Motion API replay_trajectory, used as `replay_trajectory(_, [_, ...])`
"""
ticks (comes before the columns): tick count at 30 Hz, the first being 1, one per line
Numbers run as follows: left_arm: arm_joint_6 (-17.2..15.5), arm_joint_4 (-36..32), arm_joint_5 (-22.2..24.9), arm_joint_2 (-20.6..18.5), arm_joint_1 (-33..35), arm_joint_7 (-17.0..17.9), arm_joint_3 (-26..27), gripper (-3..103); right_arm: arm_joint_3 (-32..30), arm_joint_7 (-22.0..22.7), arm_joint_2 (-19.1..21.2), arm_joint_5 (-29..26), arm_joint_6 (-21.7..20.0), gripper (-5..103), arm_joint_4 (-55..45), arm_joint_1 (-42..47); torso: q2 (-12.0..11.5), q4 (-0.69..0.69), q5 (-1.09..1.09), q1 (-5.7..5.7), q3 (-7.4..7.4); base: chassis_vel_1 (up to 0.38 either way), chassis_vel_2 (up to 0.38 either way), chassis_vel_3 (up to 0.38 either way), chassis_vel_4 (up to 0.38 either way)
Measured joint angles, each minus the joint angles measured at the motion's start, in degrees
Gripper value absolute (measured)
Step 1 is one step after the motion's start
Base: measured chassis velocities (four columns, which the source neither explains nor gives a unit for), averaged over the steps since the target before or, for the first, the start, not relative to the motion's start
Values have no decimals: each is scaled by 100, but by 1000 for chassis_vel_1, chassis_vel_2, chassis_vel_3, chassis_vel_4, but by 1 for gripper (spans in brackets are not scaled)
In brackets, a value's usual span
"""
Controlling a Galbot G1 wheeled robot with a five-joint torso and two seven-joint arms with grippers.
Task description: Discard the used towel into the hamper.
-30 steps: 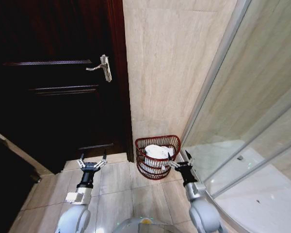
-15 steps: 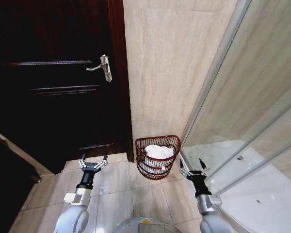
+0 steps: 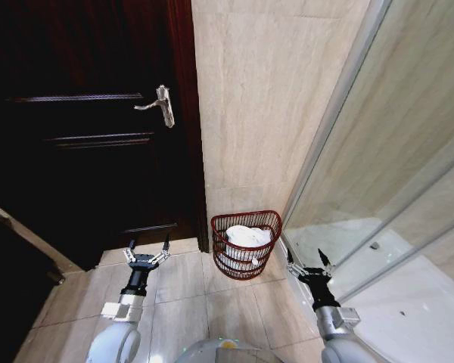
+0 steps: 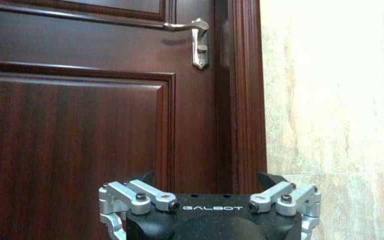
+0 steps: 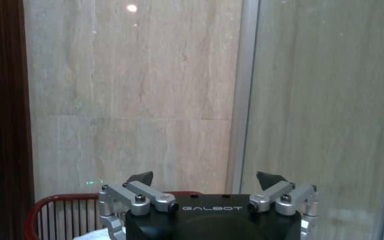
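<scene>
Reading "GALBOT", both end effectors, left [image 3: 146, 252] and right [image 3: 309, 262], hang released; towel [image 3: 247, 236] fills hamper [image 3: 246, 268].

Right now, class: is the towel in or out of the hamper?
In. The white towel lies inside the hamper, below its rim; both grippers are open and apart from it.

A dark wooden door [image 3: 98, 128] with a silver lever handle [image 3: 157, 104] stood shut before me, beside a beige tiled wall [image 3: 265, 98], a glass shower screen [image 3: 393, 189] and tiled floor [image 3: 189, 302].
</scene>
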State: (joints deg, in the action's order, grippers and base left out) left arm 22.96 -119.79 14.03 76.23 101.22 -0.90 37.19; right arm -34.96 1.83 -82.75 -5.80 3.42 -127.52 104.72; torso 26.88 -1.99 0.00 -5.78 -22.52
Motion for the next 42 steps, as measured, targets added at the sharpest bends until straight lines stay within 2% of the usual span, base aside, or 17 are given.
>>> replay_trajectory(18, [108,21,-76,21,60,-18,5,100,-192,-40,-22,-154,264,100,-48,331,0,0,0,0,0,61,-59,-60,56])
replay_trajectory(32, [115,77,-247,23,9,45,10,100,-53,-30,-141,-201,241,100,61,195,0,0,0,2,1,84,-121,-106,81])
replay_trajectory(42, [117,135,-235,13,-58,57,-7,100,-12,-27,-189,-163,277,100,127,179,0,0,0,0,-1,-65,-67,-73,-74])
